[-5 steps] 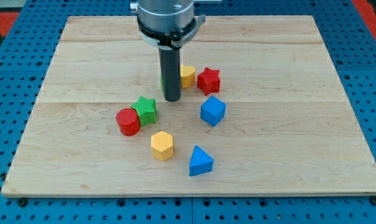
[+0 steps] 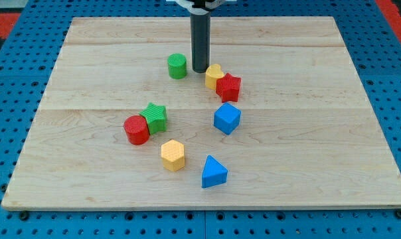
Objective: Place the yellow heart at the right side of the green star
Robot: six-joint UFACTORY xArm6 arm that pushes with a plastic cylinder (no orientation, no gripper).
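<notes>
Tip (image 2: pixel 200 70): just up-left of yellow heart (image 2: pixel 214 75).
Green star (image 2: pixel 155 117): down-left of heart.
Jaws: none, bare rod.

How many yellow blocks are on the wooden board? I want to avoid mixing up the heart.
2. The yellow heart block sits near the view's top, touching the red star block, just right of my tip. The yellow hexagonal block lies toward the bottom. None seem hidden.
</notes>
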